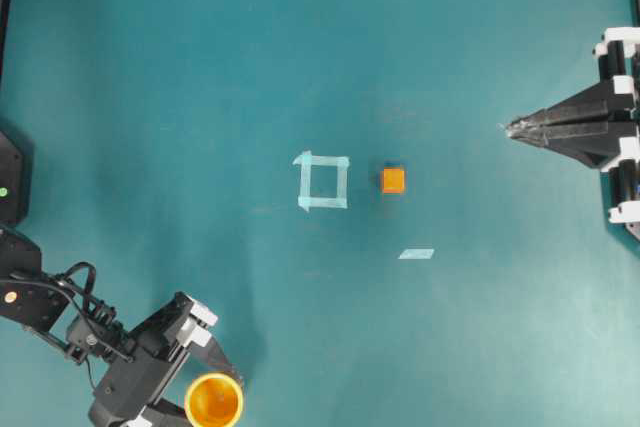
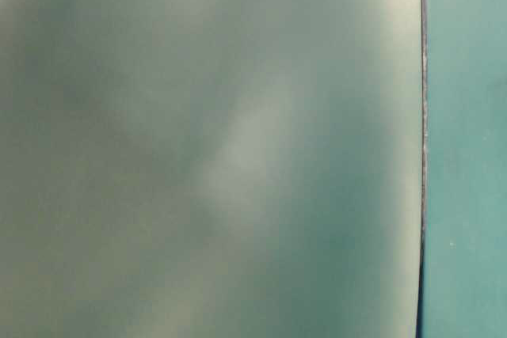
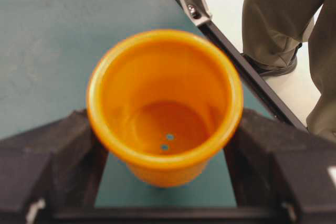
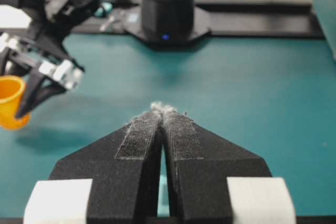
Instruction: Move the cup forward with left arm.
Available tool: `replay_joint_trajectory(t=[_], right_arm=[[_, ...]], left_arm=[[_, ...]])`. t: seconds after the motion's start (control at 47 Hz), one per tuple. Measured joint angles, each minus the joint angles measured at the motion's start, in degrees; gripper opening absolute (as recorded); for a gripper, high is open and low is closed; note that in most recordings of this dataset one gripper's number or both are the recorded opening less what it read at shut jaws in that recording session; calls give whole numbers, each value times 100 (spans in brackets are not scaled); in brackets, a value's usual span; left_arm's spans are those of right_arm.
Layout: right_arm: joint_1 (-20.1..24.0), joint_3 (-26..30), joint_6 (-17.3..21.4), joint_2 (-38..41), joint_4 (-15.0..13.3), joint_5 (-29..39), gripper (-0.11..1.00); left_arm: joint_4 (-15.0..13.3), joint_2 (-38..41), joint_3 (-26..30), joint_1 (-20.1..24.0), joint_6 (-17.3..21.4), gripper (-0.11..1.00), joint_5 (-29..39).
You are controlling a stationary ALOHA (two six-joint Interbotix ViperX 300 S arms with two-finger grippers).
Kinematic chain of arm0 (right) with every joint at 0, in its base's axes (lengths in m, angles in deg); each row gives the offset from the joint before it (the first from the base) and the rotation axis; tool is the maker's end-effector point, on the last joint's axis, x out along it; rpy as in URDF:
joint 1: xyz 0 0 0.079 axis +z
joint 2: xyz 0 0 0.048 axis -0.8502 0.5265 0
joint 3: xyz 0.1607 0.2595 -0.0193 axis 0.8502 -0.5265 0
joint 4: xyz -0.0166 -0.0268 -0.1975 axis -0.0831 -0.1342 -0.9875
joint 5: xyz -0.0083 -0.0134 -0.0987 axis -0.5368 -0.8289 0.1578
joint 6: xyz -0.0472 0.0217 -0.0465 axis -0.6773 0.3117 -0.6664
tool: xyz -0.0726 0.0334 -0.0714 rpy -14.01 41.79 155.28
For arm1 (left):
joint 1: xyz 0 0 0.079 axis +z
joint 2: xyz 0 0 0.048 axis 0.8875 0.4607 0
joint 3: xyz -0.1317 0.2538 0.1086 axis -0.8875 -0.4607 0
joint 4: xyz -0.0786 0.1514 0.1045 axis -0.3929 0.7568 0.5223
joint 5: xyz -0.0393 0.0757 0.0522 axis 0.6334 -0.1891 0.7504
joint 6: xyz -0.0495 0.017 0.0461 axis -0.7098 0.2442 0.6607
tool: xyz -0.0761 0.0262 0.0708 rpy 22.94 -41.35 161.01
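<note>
The yellow-orange cup [image 1: 213, 402] is at the table's near left corner, by the bottom edge of the overhead view. My left gripper [image 1: 216, 399] straddles it; in the left wrist view the cup [image 3: 164, 103] fills the gap and both black fingers [image 3: 63, 150] press against its sides under the rim. From the right wrist view the cup [image 4: 10, 100] appears slightly above its shadow, held in the left gripper [image 4: 21, 106]. My right gripper [image 1: 510, 129] stays at the far right with its tips [image 4: 164, 108] together and nothing between them.
A small orange cube [image 1: 393, 180] sits mid-table beside a pale tape square [image 1: 323, 181]; a tape strip [image 1: 416, 254] lies nearer. The table's black edge rail [image 3: 247, 72] runs just past the cup, with a person's legs [image 3: 283, 19] beyond. The table-level view is only blur.
</note>
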Motion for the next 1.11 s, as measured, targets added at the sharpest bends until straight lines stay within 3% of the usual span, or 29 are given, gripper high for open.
replay_joint_trajectory(t=[1.107], right_arm=[[0,0,0,0,0,9,0]], left_arm=[[0,0,26,0,62,64,0]])
